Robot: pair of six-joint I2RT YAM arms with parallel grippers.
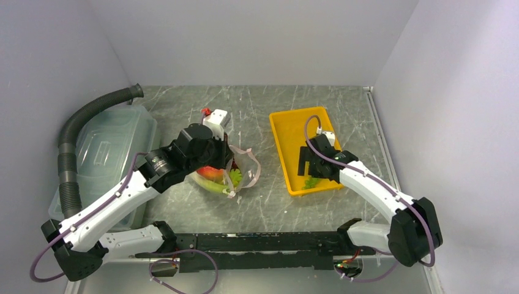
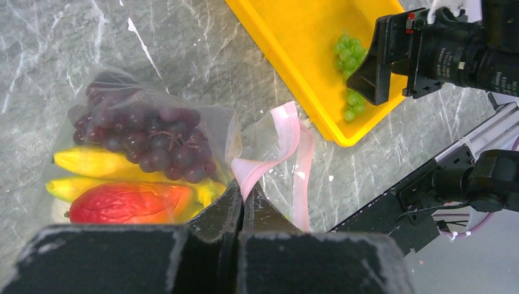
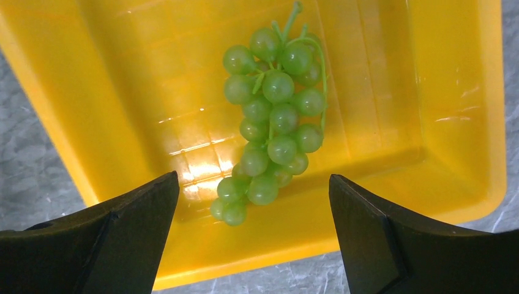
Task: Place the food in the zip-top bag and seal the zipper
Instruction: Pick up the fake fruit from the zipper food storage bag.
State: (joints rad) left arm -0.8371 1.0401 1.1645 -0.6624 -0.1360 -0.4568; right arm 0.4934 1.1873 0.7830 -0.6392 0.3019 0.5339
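Jaws of the right gripper (image 3: 254, 179) are spread wide over the green grapes (image 3: 275, 116), while the zipper (image 2: 284, 131) is pinched by the left gripper (image 2: 243, 188).

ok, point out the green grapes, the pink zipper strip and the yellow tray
green grapes (image 3: 278, 116), right wrist view, middle of the bunch
pink zipper strip (image 2: 286, 128), left wrist view, upper bend of the loop
yellow tray (image 1: 292, 135), top view, bare floor

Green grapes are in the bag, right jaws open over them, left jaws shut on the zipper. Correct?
No: the green grapes lie in the tray, not the bag, as the right wrist view shows. Right jaws open over them and left jaws shut on the zipper both hold.
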